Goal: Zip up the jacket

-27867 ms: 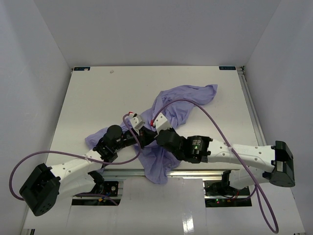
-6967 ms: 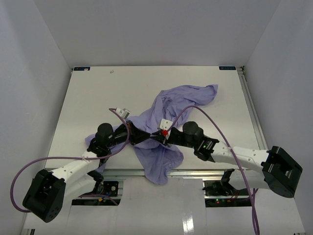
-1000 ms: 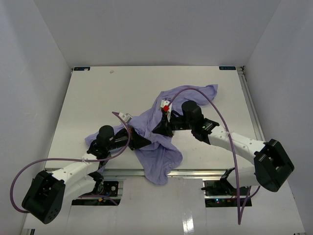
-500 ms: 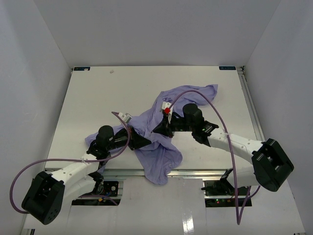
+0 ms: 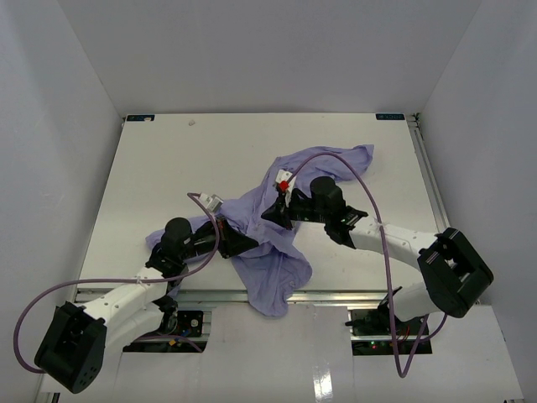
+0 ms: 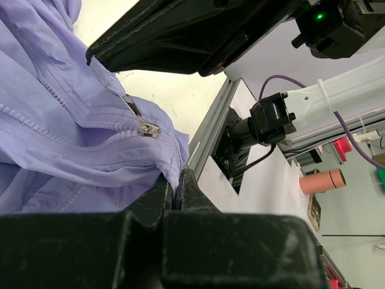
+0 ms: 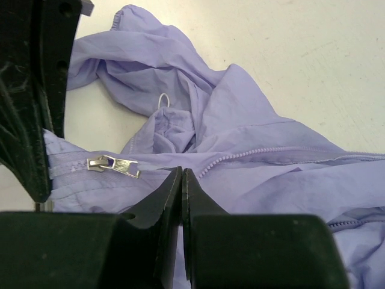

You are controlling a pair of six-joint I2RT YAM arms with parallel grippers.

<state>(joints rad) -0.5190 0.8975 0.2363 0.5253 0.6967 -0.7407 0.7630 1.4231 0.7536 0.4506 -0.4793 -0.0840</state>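
Table (image 5: pixel 168 168): white, matte top. Walls (image 5: pixel 268 50): plain white panels behind, left and right of the table. Rail (image 5: pixel 352 295): aluminium, along the table's near edge. Light: even, soft shadows.

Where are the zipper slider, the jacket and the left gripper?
zipper slider (image 7: pixel 98 163), right wrist view, metal body.
jacket (image 5: pixel 273 270), top view, near folded part.
left gripper (image 6: pixel 178 179), left wrist view, between shut fingers.

Jacket (image 5: pixel 327 164): on the desk (image 5: pixel 168 159), right of centre, stretching from the far right towards the near edge, its nearest fold over that edge
Left tool (image 5: pixel 248 244): at the jacket's near-left part, tips on a fold of cloth
Right tool (image 5: pixel 270 215): on the jacket's middle, just behind and right of the left tool
Zipper slider (image 7: pixel 114 164): on the jacket, between the two tools
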